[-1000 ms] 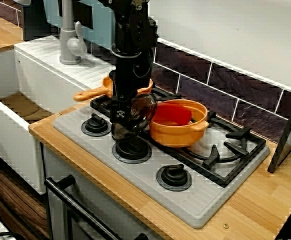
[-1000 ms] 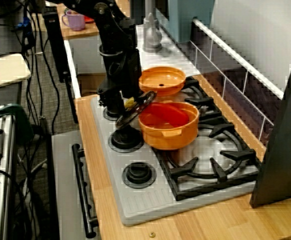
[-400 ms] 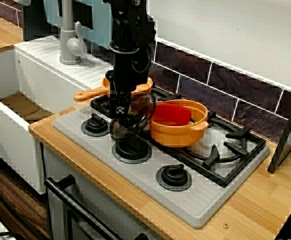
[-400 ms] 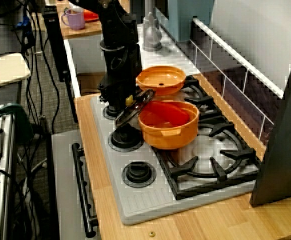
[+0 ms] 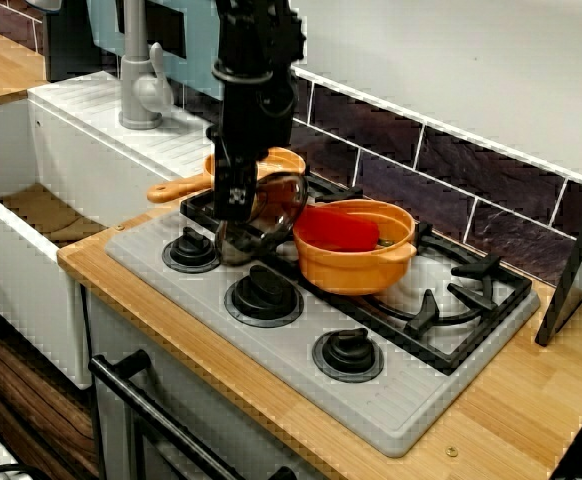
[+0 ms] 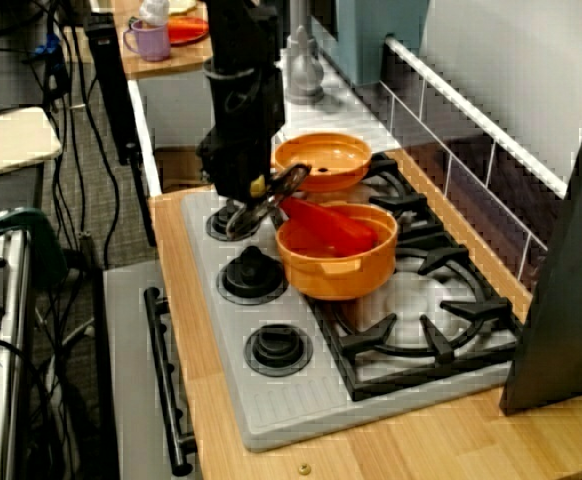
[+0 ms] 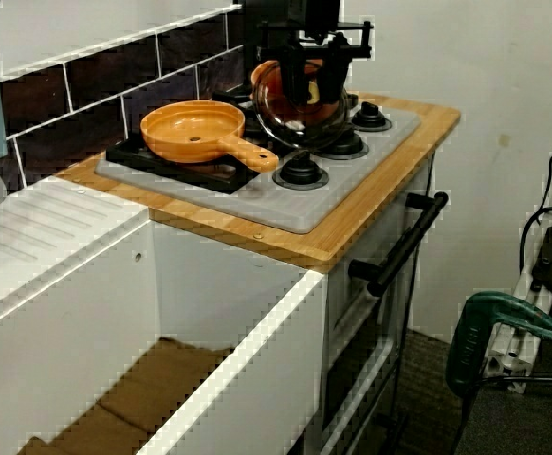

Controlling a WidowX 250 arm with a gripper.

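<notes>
Presently, on the wooden counter [image 5: 531,400]: a grey stove [image 5: 271,340] with three black knobs [image 5: 263,288] along its front edge and a black grate [image 5: 451,300] at the back.

An orange pot [image 5: 356,265] is set on the grate, with a red piece [image 5: 341,230] lying inside it. An orange frying pan [image 7: 193,128] is placed behind the pot, its handle pointed towards the sink [image 5: 31,215]. A grey faucet [image 5: 136,70] is mounted beside the sink, well apart from the stove.

The pot is found just beside the arm on its right, and the frying pan close behind it.

The gripper [image 5: 237,208] is hung above the stove's left part, its fingers clamped together on the top of a glass lid [image 5: 269,215]. The glass lid is held off the stove, steeply tilted, directly under the gripper. In the view along the counter, the glass lid [image 6: 267,200] is seen just beside the pot's near rim; whether the two touch cannot be told. Its lower edge is held above the leftmost and middle knobs.
</notes>
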